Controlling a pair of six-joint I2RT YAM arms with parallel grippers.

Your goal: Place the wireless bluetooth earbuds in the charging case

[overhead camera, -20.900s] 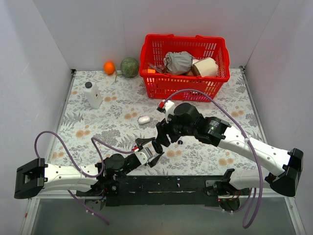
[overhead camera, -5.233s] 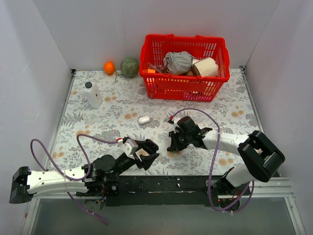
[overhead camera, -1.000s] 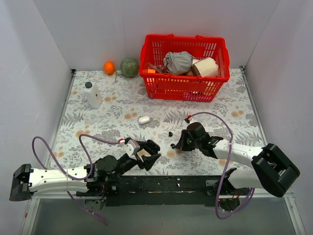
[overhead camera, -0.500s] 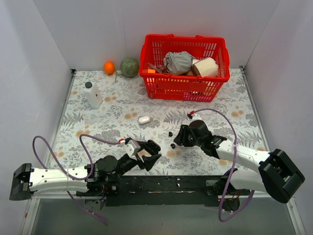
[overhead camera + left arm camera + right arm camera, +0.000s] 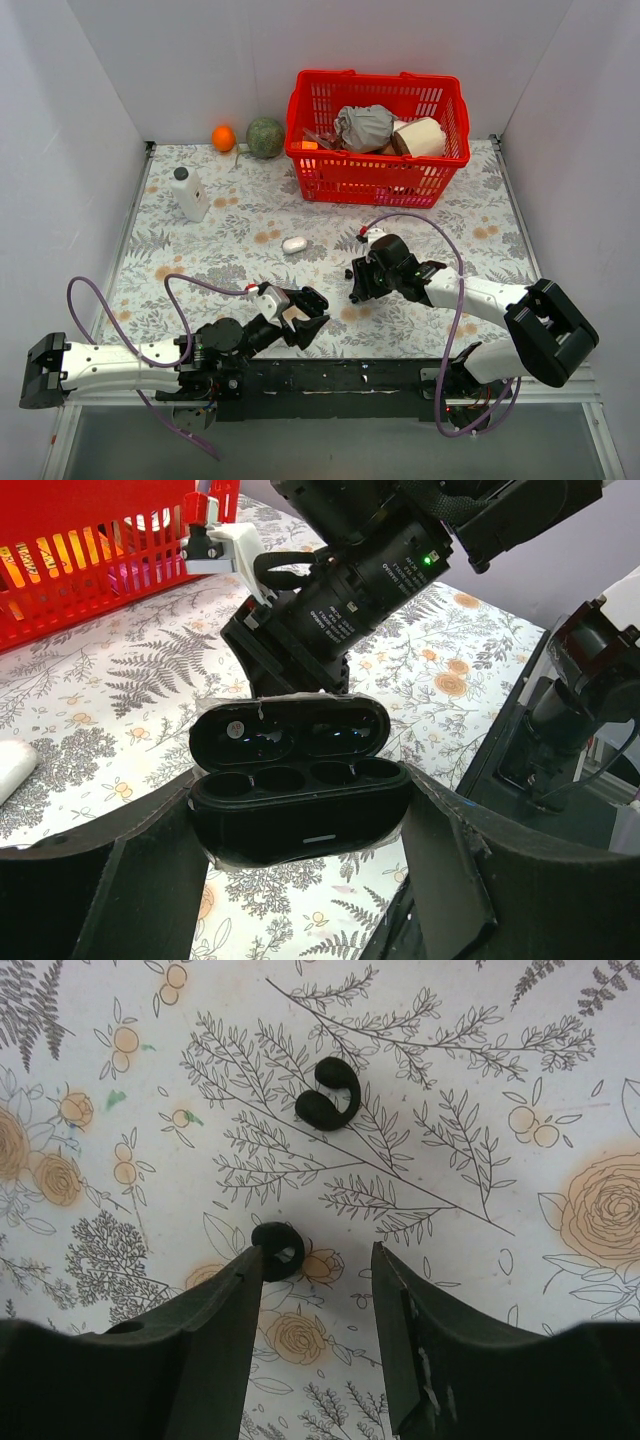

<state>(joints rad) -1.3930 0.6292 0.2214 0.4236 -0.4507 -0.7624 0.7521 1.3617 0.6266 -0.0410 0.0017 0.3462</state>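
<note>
Two tiny black earbuds lie on the floral cloth in the right wrist view: a C-shaped one [image 5: 327, 1107] farther out and a ring-like one [image 5: 277, 1250] touching my left fingertip. My right gripper [image 5: 317, 1250] is open just above the cloth, with the near bud at the inner edge of its gap; from the top view [image 5: 357, 283] it is just beside the buds. My left gripper [image 5: 300, 825] is shut on a black oval charging case [image 5: 298, 775], lid open, sockets empty, held above the cloth near the front [image 5: 300, 322]. A small white pebble-shaped case [image 5: 294, 244] lies closed mid-table.
A red basket [image 5: 377, 180] with wrapped items stands at the back. A white bottle with a black cap [image 5: 189, 193] is at the left, an orange [image 5: 223, 137] and a green ball [image 5: 265, 137] at the back wall. The right arm's body looms just beyond the black case [image 5: 350, 590].
My right gripper has come down toward the buds, now sitting just beside them. The left arm with the black case has stayed still.
</note>
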